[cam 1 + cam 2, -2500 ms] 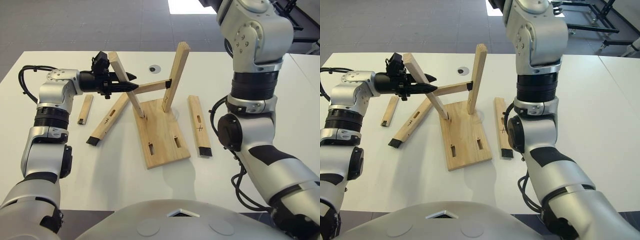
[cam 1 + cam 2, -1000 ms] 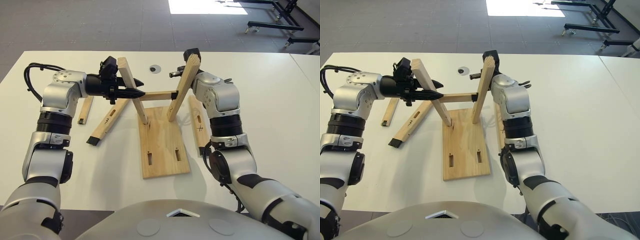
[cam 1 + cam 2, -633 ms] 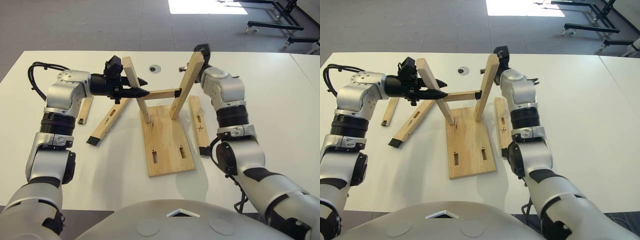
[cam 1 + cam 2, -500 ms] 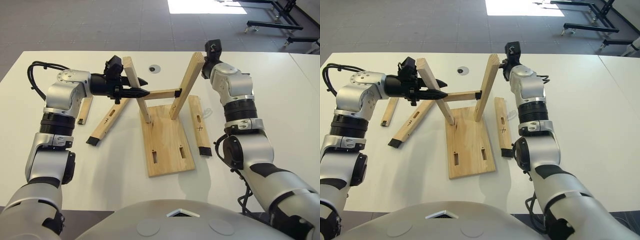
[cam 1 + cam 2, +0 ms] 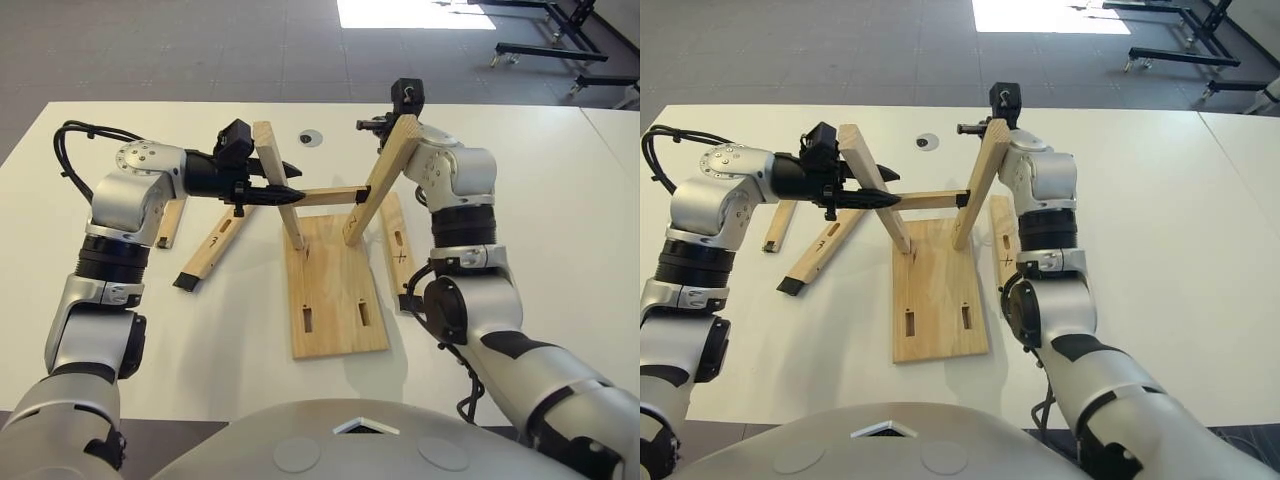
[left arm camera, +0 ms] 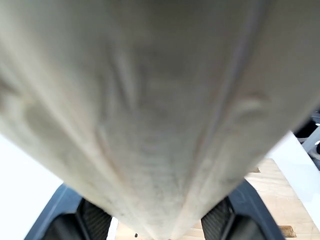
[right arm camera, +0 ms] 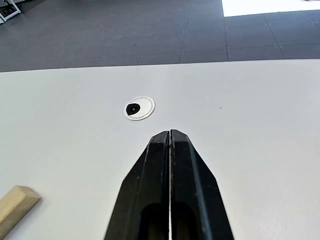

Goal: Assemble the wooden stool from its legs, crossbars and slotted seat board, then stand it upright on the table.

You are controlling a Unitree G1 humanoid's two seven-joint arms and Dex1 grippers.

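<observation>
Seat board (image 5: pixel 337 300) lies flat in the middle of the counter (image 5: pixel 565 210), with two empty slots showing at its near end. At its far end two legs stand in it, both tilted outward. The left standing leg (image 5: pixel 276 182) leans toward the robot's left and the right standing leg (image 5: pixel 381 180) toward its right. A crossbar (image 5: pixel 327 195) runs level between them, its dark end against the right standing leg.

The left end effector (image 5: pixel 285 194) is clenched on the left standing leg, level with the crossbar, with a finger on either side of the wood. In its wrist view that leg sits close against the lens between the dark pads (image 6: pixel 94 221).

The right end effector (image 7: pixel 170 134) is pressed closed and grasps nothing. It hangs just behind the top of the right standing leg and points at a round grommet (image 7: pixel 139 108) set in the counter.

On the left of the seat board lies a loose leg (image 5: pixel 214 246), slotted and black-tipped. Beyond it, a short crossbar (image 5: pixel 172 220) is partly hidden by the left arm. A second loose leg (image 5: pixel 394 248) lies just right of the seat board, with the right forearm across its near end.
</observation>
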